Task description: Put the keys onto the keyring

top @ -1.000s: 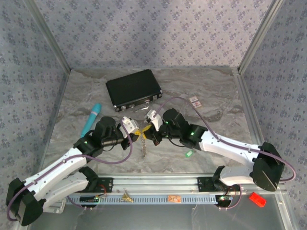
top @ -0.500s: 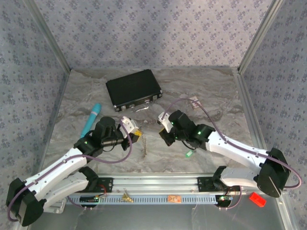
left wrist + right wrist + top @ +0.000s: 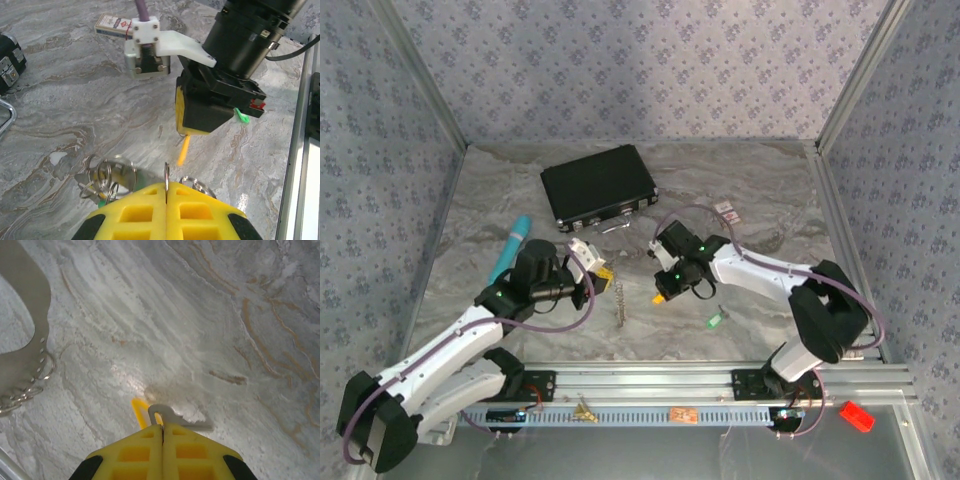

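My left gripper (image 3: 166, 186) (image 3: 601, 274) is shut on a thin metal ring of the keyring, seen edge-on. More rings (image 3: 107, 176) and a green key head (image 3: 102, 202) hang beside it. The keyring's large flat metal ring hangs above the table. My right gripper (image 3: 162, 427) (image 3: 663, 294) is shut on a key (image 3: 172, 416) with a yellow head and a grey blade, held just above the marble. In the left wrist view this yellow key (image 3: 184, 151) points down from the right gripper (image 3: 202, 112). Another green key (image 3: 715, 320) lies on the table.
A black case (image 3: 598, 187) sits at the back. A teal stick (image 3: 510, 248) lies at the left, a white-and-pink card (image 3: 727, 211) at the right. A red object (image 3: 856, 415) lies beyond the front rail (image 3: 650, 385).
The right gripper has drawn away from the left gripper and moved down and to the right with the yellow key, its arm folding in. The left gripper has barely moved.
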